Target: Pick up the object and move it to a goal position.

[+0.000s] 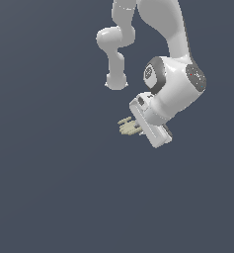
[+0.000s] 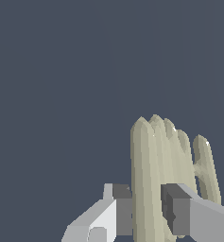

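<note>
While clamped by the claw: ridged beige object.

In the exterior view, the fingers are hidden behind the white hand body, and part of the object is covered by it. In the wrist view, the object's lower end and the fingers are cut off by the picture's edge.
</note>
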Motion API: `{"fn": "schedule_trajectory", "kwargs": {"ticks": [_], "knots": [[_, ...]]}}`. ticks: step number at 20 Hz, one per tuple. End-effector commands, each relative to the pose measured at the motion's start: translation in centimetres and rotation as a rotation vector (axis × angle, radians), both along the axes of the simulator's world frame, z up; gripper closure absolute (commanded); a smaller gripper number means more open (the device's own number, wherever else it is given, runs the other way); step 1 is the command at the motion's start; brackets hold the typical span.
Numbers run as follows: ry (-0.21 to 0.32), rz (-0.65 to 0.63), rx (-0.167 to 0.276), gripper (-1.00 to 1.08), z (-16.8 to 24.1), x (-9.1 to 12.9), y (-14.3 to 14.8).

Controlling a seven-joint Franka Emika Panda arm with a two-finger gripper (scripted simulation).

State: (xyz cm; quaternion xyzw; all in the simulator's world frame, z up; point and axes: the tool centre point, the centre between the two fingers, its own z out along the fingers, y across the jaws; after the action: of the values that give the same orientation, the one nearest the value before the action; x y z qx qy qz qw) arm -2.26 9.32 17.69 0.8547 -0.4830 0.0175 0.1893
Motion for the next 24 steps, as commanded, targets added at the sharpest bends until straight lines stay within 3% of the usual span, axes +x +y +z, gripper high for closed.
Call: {"fn": "schedule_trajectory", "kwargs": {"ticks": [1, 24], "knots": [[0.000, 0.000, 0.000, 1.08, 2.8, -0.9, 1.3], [0.001, 0.000, 0.000, 1.08, 26.0, -7.5, 12.5]]}}
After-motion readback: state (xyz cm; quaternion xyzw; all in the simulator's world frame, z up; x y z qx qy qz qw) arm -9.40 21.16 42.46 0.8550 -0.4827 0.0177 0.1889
